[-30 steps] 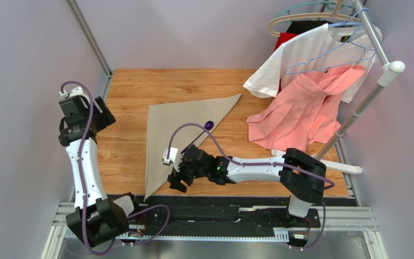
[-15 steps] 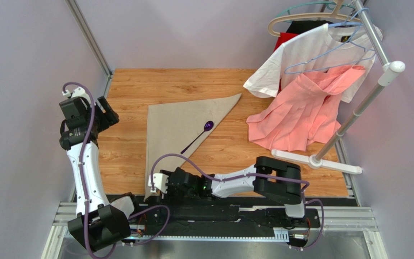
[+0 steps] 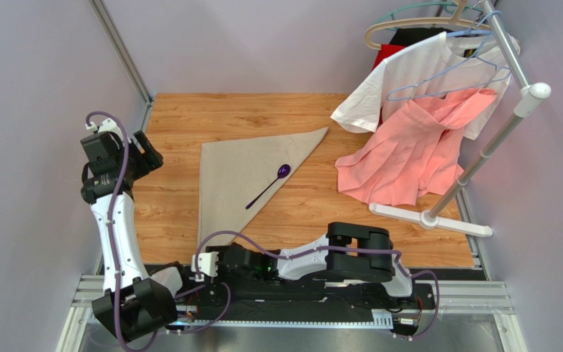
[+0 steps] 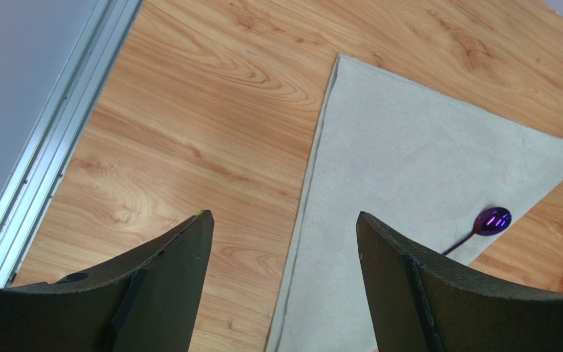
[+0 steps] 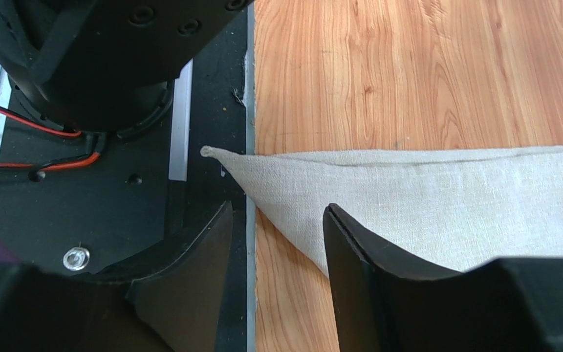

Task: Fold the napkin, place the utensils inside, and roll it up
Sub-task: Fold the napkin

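The beige napkin (image 3: pixel 237 180) lies flat on the wooden table, folded into a triangle. One purple spoon (image 3: pixel 266 189) rests on its right edge, head toward the back. My left gripper (image 3: pixel 147 156) is open and empty, hovering left of the napkin. In the left wrist view its fingertips (image 4: pixel 202 217) frame the napkin's (image 4: pixel 424 169) left hem, with the spoon (image 4: pixel 494 220) at the right. My right gripper (image 3: pixel 198 270) is open at the napkin's near corner. In the right wrist view the gripper (image 5: pixel 277 209) straddles the napkin's (image 5: pixel 424 191) tip, which overhangs the table edge.
A clothes rack stands at the right, its base (image 3: pixel 438 218) on the table. A white T-shirt (image 3: pixel 416 73) and a salmon-pink garment (image 3: pixel 409 154) drape from it onto the table. A metal rail (image 4: pixel 42 183) borders the left side. The black arm base (image 5: pixel 115 191) adjoins the near edge.
My right arm has pulled back and to the left, from beside the spoon's handle to the napkin's near corner at the table edge. The left arm has barely moved.
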You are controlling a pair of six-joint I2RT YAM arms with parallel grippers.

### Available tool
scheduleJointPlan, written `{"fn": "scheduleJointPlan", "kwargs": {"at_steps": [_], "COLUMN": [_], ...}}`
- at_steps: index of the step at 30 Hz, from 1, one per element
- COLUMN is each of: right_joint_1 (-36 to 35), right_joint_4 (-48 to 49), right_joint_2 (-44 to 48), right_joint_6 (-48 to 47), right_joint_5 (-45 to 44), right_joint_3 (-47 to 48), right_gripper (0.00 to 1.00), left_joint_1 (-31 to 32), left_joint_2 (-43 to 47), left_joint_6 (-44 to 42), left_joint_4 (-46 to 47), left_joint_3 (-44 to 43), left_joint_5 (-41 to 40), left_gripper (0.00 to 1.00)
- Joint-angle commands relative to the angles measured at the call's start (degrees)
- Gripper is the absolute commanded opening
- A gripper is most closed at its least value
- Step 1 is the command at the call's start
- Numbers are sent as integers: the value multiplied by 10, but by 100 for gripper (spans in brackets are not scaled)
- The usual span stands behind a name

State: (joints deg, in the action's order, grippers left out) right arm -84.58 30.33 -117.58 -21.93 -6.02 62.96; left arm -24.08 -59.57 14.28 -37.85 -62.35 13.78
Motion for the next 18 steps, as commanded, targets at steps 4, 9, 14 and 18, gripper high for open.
{"fn": "scheduleJointPlan", "kwargs": {"at_steps": [4,9,14,18], "right_joint_1": [-14,-16,-15,-17], "right_joint_4": [61,53,25,5], "right_joint_2": [-22,-35,-42,-54], "right_joint_6": [-22,-30,-40,-46], "right_joint_5": [48,79,94,93], "right_joint_3": [25,38,55,63], "right_gripper": [52,49,46,44], "left_joint_1": [-1,-2,-1,-2], "left_joint_2": [-3,-8,-8,-10], "left_joint_6": [14,16,20,21], "left_joint_4": [18,18,22,22], "left_joint_3": [-4,-4,-2,-4], "left_joint_5": [31,41,52,56], "left_gripper": [80,80,80,80]}}
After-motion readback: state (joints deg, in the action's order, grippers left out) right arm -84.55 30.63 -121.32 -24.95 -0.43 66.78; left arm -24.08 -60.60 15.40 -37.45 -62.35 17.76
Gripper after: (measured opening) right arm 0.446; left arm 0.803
